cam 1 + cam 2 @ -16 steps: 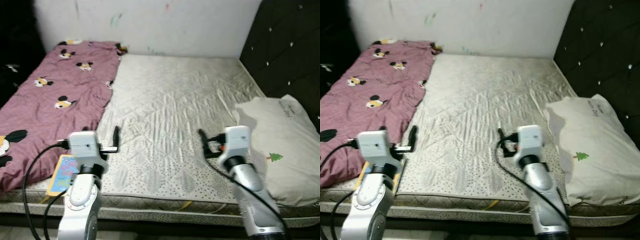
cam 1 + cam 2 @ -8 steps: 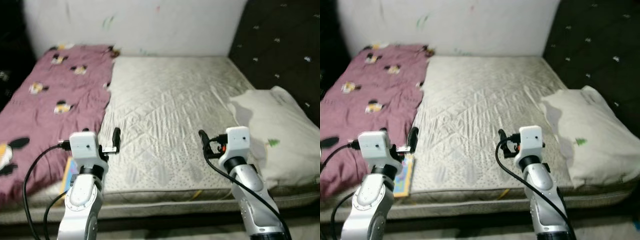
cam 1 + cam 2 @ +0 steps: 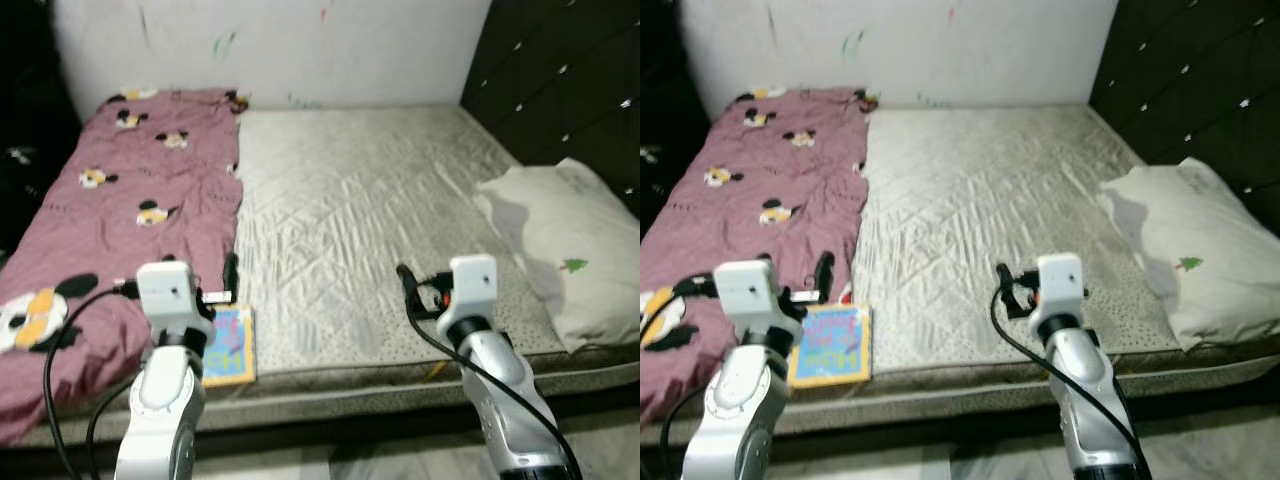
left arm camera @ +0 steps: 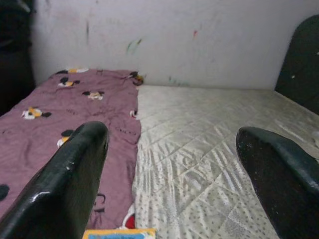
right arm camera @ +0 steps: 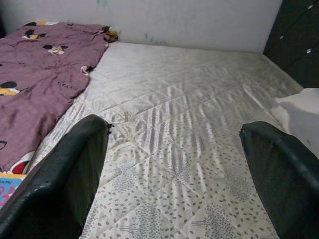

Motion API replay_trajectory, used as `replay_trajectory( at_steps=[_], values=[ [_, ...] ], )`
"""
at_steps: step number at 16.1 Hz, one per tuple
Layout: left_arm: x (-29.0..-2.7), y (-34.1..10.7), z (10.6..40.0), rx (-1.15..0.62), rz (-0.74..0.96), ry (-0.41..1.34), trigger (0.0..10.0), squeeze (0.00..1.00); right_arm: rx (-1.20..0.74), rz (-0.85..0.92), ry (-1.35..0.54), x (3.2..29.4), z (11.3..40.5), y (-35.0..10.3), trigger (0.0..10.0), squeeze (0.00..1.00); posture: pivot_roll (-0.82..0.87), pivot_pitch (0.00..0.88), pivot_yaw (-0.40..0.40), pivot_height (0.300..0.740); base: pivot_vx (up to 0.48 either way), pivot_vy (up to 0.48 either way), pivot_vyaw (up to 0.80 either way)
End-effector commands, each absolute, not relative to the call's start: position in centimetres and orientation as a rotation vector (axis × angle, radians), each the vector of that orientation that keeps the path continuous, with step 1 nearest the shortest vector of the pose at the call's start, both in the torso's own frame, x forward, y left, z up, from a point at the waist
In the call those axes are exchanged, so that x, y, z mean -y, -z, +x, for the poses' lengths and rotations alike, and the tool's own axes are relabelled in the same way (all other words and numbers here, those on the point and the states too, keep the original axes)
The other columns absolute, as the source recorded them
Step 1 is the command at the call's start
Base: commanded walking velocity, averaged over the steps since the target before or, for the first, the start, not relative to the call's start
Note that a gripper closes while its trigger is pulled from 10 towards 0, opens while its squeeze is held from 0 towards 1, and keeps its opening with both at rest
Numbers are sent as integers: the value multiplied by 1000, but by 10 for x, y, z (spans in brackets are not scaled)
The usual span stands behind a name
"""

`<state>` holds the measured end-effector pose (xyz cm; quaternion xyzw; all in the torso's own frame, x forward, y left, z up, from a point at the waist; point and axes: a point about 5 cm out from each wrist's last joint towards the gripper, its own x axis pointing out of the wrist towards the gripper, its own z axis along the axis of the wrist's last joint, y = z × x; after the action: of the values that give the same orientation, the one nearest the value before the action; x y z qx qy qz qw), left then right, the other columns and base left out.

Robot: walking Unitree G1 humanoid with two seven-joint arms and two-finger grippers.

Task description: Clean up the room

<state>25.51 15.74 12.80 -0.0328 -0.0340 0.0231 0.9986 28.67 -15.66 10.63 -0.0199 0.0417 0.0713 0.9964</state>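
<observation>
My left jaws and right jaws both hang wide apart, gripping nothing, above the near edge of the bed. Nearest me, at the bed's near left edge, a thin book lies flat against the maroon blanket; it looks stiff and light, so I'd pinch a free edge. Farther right, the pillow looks soft; grab a corner.
</observation>
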Motion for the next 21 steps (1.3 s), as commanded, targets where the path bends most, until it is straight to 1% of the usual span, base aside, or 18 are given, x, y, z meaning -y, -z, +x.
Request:
replay_trajectory(
  at_steps=[1, 4, 21],
  values=[
    [-163, -130, 254, 77, -51, -47, 10000, 0, -54, -34, -165, 150, 289, -113, 10000, 0, -81, 0, -27, 740, 0, 0, 0],
    [-163, -131, 253, 83, -54, -27, 10000, 0, -52, -37, -172, 149, 289, -113, 10000, 0, -82, 0, -26, 740, 0, 0, 0],
    [-161, -131, 254, 82, -46, -10, 10000, 0, -49, -45, -175, 147, 290, -112, 10000, 0, -77, 0, -22, 740, 321, 0, 0]
  ],
)
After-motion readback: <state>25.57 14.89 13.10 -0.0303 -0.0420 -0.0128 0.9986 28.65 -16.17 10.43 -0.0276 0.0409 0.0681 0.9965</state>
